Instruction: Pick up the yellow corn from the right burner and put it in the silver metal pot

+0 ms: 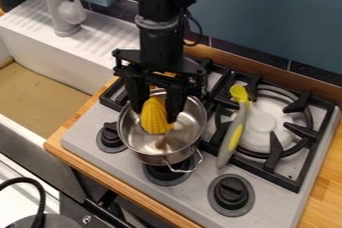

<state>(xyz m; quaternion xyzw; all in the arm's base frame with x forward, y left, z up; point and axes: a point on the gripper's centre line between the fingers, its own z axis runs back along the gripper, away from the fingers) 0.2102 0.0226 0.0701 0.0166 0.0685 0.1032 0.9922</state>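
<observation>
The black gripper hangs over a steel pot, its two fingers lowered inside the rim. Between the fingers is a yellow toy corn cob, upright and slightly tilted, with a finger close on either side of it. Whether both fingers press on the corn cannot be told. The pot stands at the left side of the stove, with its looped handle toward the front. Its shiny inner floor shows below the corn.
A grey and yellow utensil lies across the right burner grate of the stove. Black knobs line the stove's front. At the left are a white sink and a faucet; a blue-grey wall panel rises behind.
</observation>
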